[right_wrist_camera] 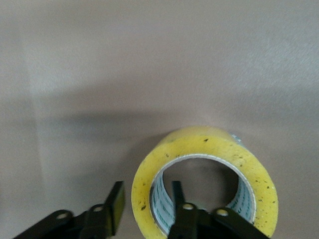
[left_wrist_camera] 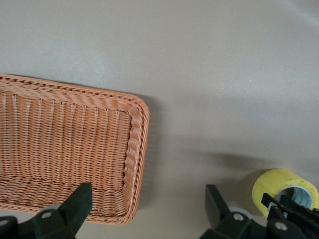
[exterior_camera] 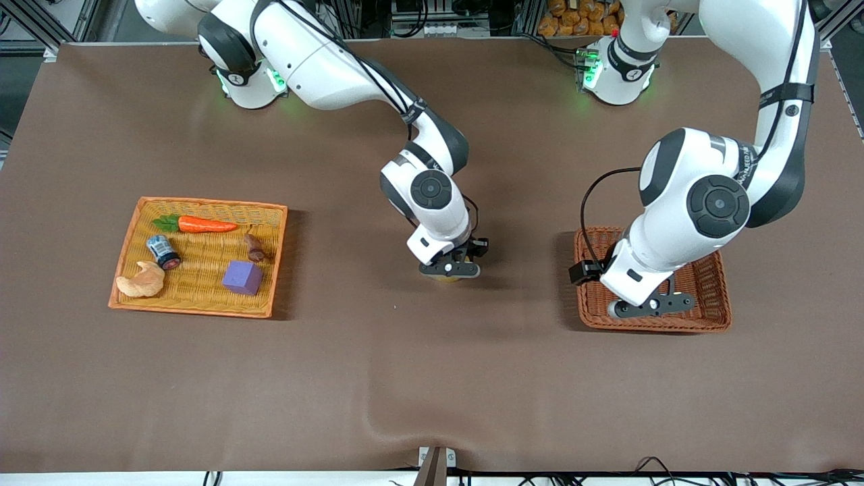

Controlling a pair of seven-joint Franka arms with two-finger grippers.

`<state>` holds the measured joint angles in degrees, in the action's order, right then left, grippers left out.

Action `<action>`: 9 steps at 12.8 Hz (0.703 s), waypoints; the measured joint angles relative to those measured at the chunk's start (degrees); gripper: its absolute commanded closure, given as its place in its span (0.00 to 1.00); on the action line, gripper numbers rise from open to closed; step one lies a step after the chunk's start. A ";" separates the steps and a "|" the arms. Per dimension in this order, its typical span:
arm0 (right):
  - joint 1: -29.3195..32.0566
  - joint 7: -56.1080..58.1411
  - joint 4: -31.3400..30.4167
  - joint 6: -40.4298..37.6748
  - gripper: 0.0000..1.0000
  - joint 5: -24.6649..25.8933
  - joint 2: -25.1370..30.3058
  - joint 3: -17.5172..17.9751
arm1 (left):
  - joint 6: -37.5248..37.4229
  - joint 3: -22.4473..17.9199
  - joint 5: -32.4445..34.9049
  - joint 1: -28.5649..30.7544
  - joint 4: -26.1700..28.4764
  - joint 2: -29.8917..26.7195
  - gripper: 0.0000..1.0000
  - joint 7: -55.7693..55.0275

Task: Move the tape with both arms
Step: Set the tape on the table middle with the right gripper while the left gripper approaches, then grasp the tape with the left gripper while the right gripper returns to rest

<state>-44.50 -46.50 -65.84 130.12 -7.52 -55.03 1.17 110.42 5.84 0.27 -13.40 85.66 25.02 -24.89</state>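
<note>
The yellowish tape roll (right_wrist_camera: 209,142) lies on the brown table at mid-table, mostly hidden under my right gripper (exterior_camera: 450,270) in the front view. In the right wrist view my right gripper (right_wrist_camera: 147,191) straddles the roll's wall, one finger outside and one inside the hollow centre. There is a gap on the outer side, so it is open. My left gripper (exterior_camera: 651,305) hangs open and empty over the brown wicker basket (exterior_camera: 722,297), at the corner of its rim (left_wrist_camera: 134,149). The left wrist view also shows the tape (left_wrist_camera: 279,181).
An orange wicker tray (exterior_camera: 135,223) at the right arm's end of the table holds a carrot (exterior_camera: 202,224), a small blue-and-white can (exterior_camera: 163,251), a croissant (exterior_camera: 142,280), a purple cube (exterior_camera: 242,277) and a small brown piece (exterior_camera: 255,248).
</note>
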 measured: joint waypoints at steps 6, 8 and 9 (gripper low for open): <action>5.48 8.91 3.23 -17.75 0.00 2.47 7.20 -3.43 | 2.08 0.05 0.00 -2.07 -0.03 2.31 0.00 -4.98; 10.03 15.32 2.43 -20.75 0.00 2.47 11.24 -3.52 | 2.15 0.09 0.00 -3.28 -0.04 3.23 0.00 -7.91; 12.00 17.50 1.32 -21.30 0.00 2.47 13.06 -3.58 | 2.49 0.12 0.00 -4.32 -0.03 3.92 0.00 -9.89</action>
<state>-32.49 -29.00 -64.52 108.82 -5.05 -41.98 -2.41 112.90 5.96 0.27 -17.72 85.63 28.94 -34.78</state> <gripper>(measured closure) 0.000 0.000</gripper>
